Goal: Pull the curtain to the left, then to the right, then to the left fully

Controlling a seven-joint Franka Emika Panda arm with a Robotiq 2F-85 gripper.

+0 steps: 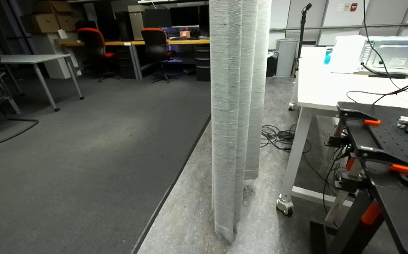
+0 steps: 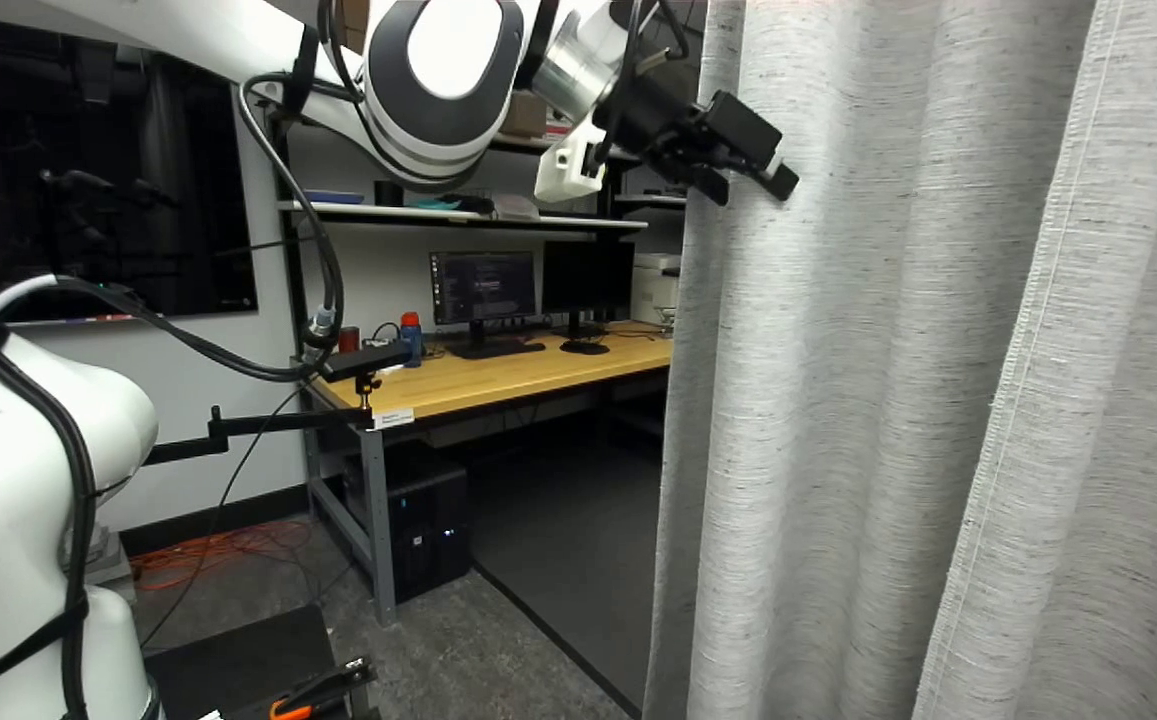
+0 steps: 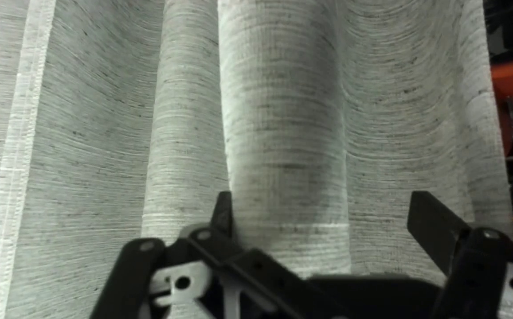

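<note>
The curtain is pale grey-white woven cloth with vertical pleats. In an exterior view the curtain (image 1: 230,106) hangs bunched into a narrow column down to near the floor. In an exterior view the curtain (image 2: 828,420) fills the right side, with a stitched seam showing. My gripper (image 2: 748,186) is at the curtain's left edge there, high up. In the wrist view the curtain (image 3: 278,110) fills most of the picture. The gripper (image 3: 322,195) is open, its two fingers wide apart, with a rounded fold facing the gap between them. Whether the fingers touch the cloth cannot be told.
A white table (image 1: 362,86) on casters and a black mounting plate (image 1: 394,141) with orange-tipped clamps stand beside the curtain. Loose cables (image 1: 281,137) lie on the floor. A wooden desk (image 2: 538,370) with monitors and shelves above stands behind the arm.
</note>
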